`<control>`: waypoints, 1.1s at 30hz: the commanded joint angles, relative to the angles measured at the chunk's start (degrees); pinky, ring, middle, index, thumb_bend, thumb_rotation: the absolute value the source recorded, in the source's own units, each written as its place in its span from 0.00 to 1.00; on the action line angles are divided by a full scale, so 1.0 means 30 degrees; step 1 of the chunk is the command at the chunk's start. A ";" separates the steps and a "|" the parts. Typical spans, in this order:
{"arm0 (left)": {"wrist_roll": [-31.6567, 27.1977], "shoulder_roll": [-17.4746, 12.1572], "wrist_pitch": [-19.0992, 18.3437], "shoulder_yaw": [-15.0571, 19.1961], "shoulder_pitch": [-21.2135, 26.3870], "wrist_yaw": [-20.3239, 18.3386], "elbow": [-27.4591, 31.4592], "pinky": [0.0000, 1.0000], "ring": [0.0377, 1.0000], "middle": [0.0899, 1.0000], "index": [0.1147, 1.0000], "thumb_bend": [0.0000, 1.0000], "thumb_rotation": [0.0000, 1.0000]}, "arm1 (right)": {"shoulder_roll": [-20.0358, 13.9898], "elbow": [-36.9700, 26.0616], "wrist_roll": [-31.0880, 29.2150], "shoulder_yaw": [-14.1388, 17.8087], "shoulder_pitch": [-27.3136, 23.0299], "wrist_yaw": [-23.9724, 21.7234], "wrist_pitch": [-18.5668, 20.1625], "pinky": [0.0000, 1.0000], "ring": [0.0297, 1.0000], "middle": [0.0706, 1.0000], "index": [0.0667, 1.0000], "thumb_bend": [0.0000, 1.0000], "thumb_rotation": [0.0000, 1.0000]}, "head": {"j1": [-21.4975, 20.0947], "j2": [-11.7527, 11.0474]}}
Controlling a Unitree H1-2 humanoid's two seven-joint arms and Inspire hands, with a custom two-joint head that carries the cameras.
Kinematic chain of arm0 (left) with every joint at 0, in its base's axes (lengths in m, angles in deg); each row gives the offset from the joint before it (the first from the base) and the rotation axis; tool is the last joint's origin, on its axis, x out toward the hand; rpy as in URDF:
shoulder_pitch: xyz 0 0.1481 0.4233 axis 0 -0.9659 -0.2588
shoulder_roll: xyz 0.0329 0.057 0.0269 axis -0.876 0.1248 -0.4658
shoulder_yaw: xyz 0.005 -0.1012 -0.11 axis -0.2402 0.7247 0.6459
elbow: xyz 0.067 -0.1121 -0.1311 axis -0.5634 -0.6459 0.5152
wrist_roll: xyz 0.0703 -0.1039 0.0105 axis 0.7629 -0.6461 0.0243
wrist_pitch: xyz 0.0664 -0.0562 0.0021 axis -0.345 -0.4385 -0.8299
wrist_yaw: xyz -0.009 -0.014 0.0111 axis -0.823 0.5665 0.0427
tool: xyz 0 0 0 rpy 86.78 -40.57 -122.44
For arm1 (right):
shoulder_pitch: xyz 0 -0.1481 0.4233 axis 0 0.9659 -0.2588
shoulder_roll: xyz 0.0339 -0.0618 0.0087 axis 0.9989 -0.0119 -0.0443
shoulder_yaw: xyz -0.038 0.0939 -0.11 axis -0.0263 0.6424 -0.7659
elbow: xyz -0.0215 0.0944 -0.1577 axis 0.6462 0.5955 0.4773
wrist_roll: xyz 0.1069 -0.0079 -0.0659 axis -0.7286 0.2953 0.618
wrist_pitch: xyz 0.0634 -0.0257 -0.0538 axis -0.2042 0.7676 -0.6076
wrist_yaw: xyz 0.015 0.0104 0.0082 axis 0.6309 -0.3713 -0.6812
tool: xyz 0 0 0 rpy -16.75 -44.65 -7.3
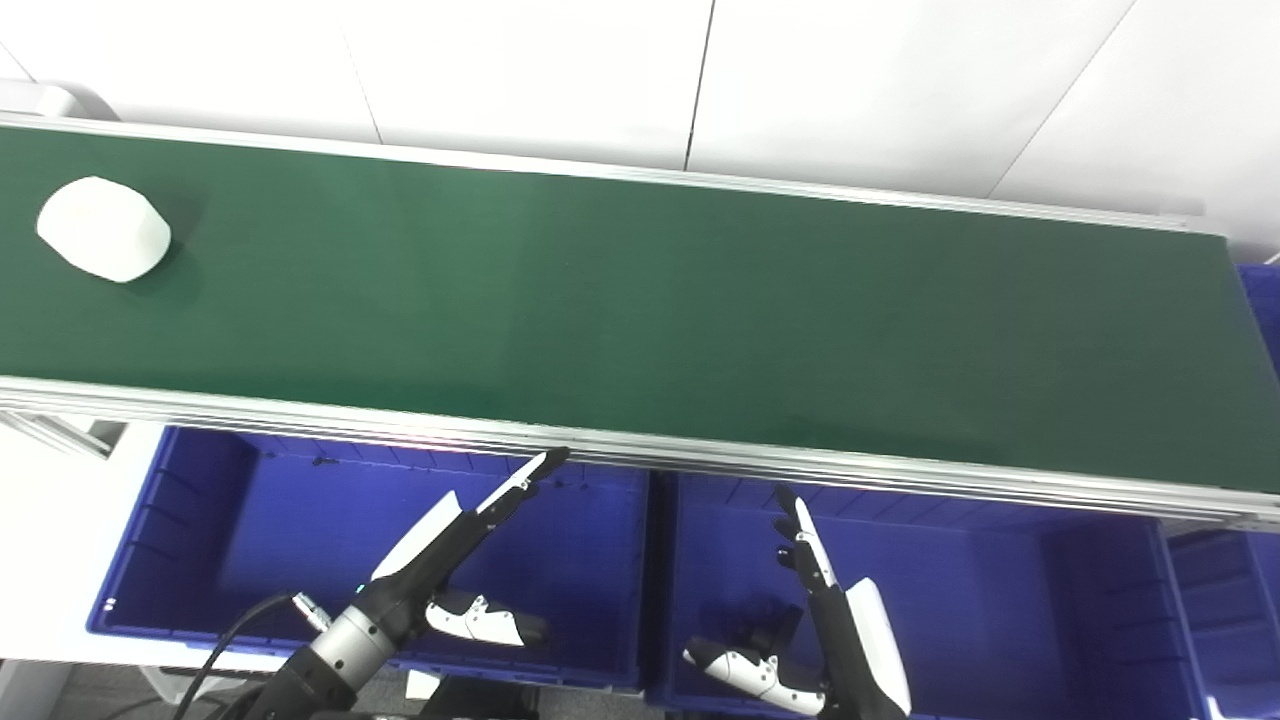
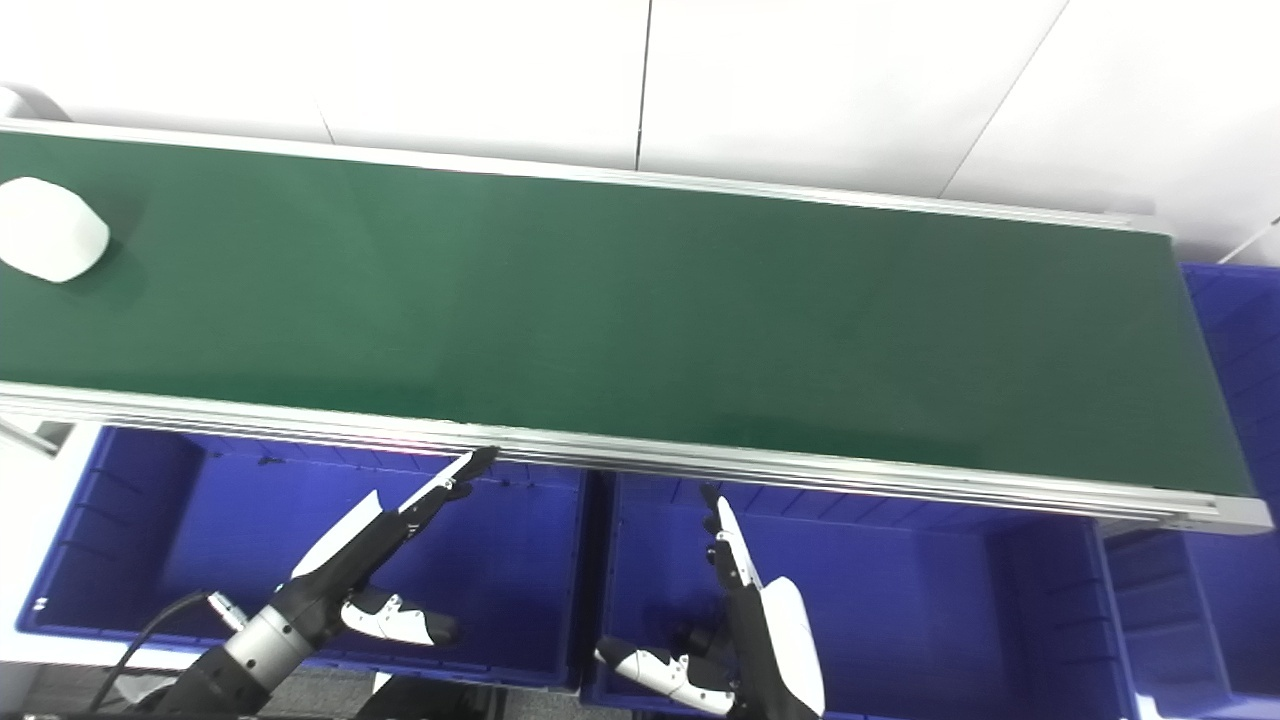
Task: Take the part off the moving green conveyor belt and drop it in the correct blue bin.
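We see our left robot hand (image 1: 455, 545) held over the left blue bin (image 1: 200, 530), fingers stretched out straight and apart from the thumb, gripping nothing, with the fingertips (image 1: 548, 462) reaching up to the near aluminium rail (image 1: 700, 460) of the green conveyor belt (image 1: 640, 310). Our right robot hand (image 1: 835, 610) is just beside it to the right, over the right blue bin (image 1: 1000, 600), likewise spread with its fingers pointing up toward the belt and its thumb jutting out to the left, and it too holds nothing. The white part (image 1: 103, 228) (a rounded, blocky lump, as far as we can tell) lies on the belt well apart from both robot hands, far to the left of the left one and beyond it, close to the belt's left end and nearer the far rail than the near one. Between the part and our robot hands the belt surface is plain green. A cable (image 1: 225, 640) runs along the left wrist at the bottom edge. To the right of the right robot hand, past the belt's end, the edge of a further blue bin (image 2: 1235, 400) shows. Beyond the belt stands a white panelled wall (image 1: 560, 70).
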 commanded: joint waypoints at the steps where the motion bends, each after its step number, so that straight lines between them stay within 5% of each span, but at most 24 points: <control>1: 0.0026 -0.0417 0.0782 -0.0111 0.0219 0.0580 0.0188 0.92 0.99 1.00 1.00 0.90 0.68 | 0.0064 -0.0174 -0.0297 -0.0137 0.0183 0.0408 -0.1093 0.86 0.95 0.99 1.00 0.83 0.50 | 0.0041 -0.0070; 22: 0.0560 -0.0683 0.0782 -0.2550 0.1182 0.3864 -0.0626 0.85 0.92 0.96 0.98 0.87 0.64 | -0.0437 0.1240 -0.1207 0.0147 -0.0343 0.0786 -0.2179 0.85 0.95 1.00 1.00 0.84 0.47 | 0.2211 -0.1780; 33: 0.1071 -0.0816 0.0782 -0.4472 0.2008 0.6320 -0.1390 0.81 0.89 0.94 0.95 0.87 0.64 | -0.0738 0.2033 -0.1415 0.0457 -0.0555 0.0878 -0.2842 0.90 0.96 0.99 1.00 0.85 0.51 | 0.4477 -0.2853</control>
